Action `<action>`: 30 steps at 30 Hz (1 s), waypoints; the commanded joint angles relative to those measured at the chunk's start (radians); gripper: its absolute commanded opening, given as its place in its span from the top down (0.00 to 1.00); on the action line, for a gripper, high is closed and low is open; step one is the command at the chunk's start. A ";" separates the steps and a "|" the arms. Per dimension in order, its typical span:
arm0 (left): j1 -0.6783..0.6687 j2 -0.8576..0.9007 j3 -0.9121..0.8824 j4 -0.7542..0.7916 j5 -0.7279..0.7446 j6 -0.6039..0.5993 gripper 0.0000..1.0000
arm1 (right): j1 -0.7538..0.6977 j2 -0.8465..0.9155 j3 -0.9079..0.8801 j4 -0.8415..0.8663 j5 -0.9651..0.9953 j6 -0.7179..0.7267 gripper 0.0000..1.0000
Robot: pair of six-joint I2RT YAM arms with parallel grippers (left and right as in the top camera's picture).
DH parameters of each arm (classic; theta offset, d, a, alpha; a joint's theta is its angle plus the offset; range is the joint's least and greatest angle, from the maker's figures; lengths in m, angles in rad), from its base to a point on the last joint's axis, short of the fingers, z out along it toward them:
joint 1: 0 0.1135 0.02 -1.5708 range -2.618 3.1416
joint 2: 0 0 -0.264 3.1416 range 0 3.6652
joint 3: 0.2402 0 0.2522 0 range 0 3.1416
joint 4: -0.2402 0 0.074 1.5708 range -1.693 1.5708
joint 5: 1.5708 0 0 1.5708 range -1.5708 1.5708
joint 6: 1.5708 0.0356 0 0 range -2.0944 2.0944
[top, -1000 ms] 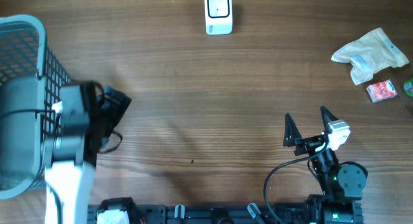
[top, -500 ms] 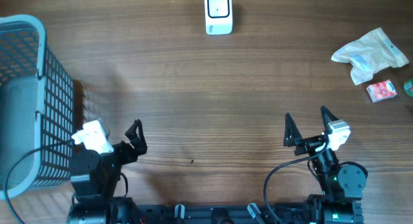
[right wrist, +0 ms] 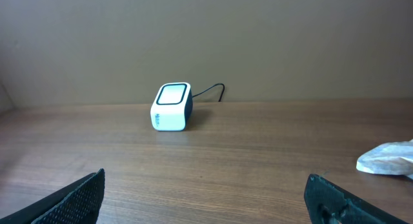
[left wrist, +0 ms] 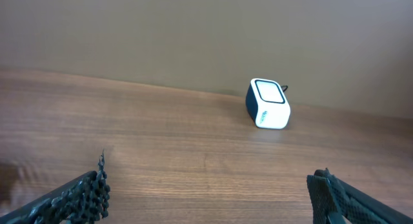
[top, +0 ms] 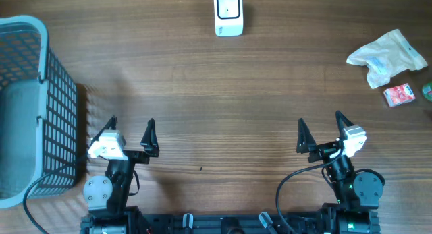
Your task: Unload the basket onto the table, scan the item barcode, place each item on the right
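Your left claw [top: 130, 124] has swung back from the basket [top: 64, 79] and rests empty, jaws apart like the right claw [top: 320, 121]; the red packet [top: 399, 94] looks next for scanning.

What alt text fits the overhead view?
Two robot arms rest at the near edge of a wooden table, left tool and right tool both open and empty. A white barcode scanner sits at the far edge; a blue-grey mesh basket is at the left, a crumpled white wrapper and small red packet at the right.

basket [top: 61, 119] cropped left, green item [top: 428, 91] cropped right
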 commanded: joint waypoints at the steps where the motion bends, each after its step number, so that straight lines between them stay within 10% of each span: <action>1: 0.014 -0.011 -0.036 0.044 -0.019 0.023 0.00 | 0.008 -0.009 -0.002 0.004 0.009 -0.018 0.00; 30: 0.011 -0.011 -0.041 0.020 -0.019 0.015 0.00 | 0.008 -0.009 -0.002 0.004 0.009 -0.018 0.00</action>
